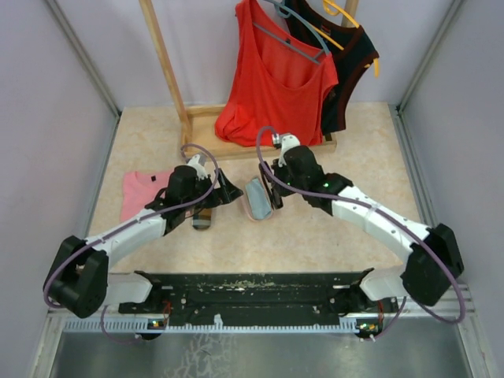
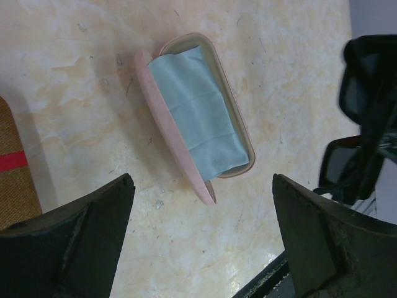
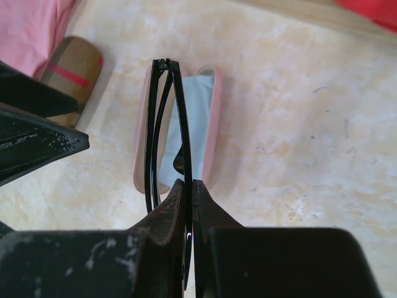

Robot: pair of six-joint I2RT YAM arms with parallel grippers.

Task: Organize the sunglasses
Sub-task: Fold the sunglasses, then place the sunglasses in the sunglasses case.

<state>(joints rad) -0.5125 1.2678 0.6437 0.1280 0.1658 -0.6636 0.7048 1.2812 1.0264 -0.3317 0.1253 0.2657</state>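
The right fingers [image 3: 177, 205] pinch folded black sunglasses [image 2: 346, 166] over an open pink case [image 2: 170, 133] lined with a blue cloth [image 2: 198, 105] on the bench [image 2: 74, 93]. The left fingers [image 2: 93, 230] are spread wide near it. A plaid case [image 3: 74, 62] lies nearby.

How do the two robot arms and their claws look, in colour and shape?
Both the left arm and right arm have white links between bulky black joints. A thin purple cable loops along each. The left claw and right claw have black, wedge-shaped fingers with pale scuffs.
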